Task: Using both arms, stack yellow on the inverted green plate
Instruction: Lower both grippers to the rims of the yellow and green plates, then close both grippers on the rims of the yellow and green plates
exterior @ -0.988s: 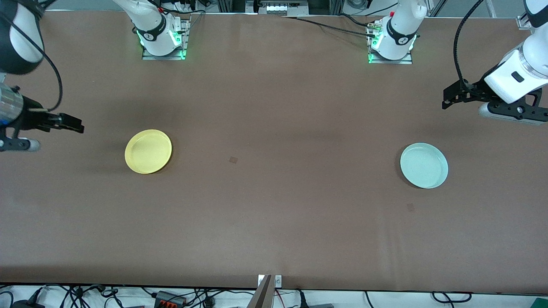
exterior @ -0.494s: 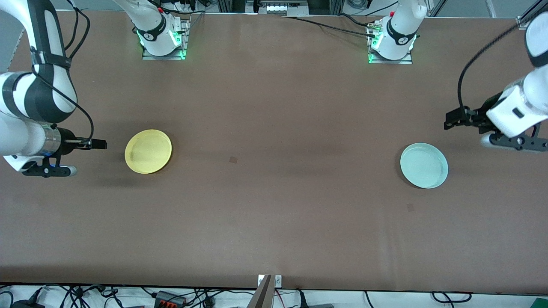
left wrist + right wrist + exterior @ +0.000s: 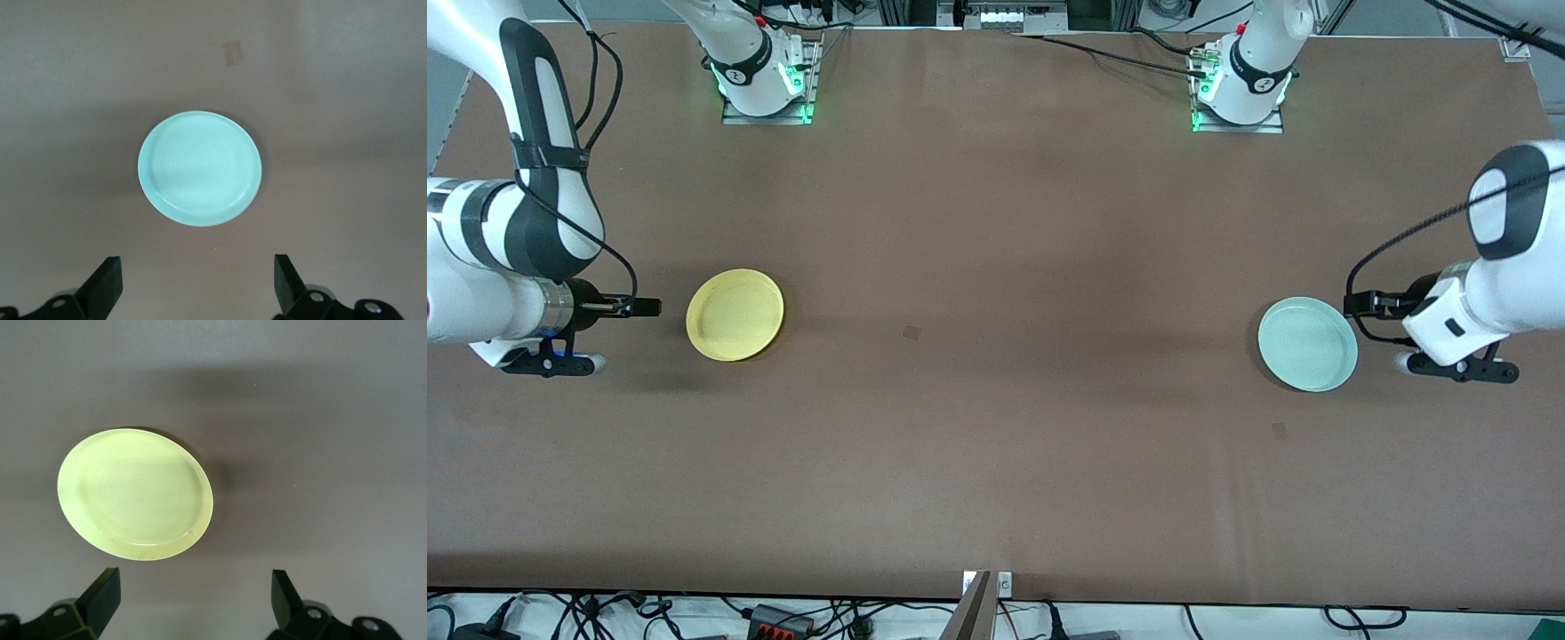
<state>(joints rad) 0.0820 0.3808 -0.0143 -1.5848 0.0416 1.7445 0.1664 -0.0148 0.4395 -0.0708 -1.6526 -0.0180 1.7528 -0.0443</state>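
Two plates sit rim-up on the brown table (image 3: 996,427), well apart, each approx. midway between the edge where the arm bases stand and the camera-side edge. The yellow plate (image 3: 735,315) lies toward the right arm's end; the green plate (image 3: 1307,344) toward the left arm's end, a bit nearer the front camera. The right gripper (image 3: 649,308) is high above the table, short of the yellow plate on the table-end side, not touching. The left gripper (image 3: 1356,304) is well above the green plate on its table-end side, not touching; the front view shows neither gripper's opening. The wrist views do: left gripper (image 3: 197,283) fingers spread wide, green plate (image 3: 200,168) clear of them; right gripper (image 3: 193,597) also wide, yellow plate (image 3: 135,493) ahead of the fingers, untouched. A small dark patch (image 3: 911,332) marks the table between the plates.
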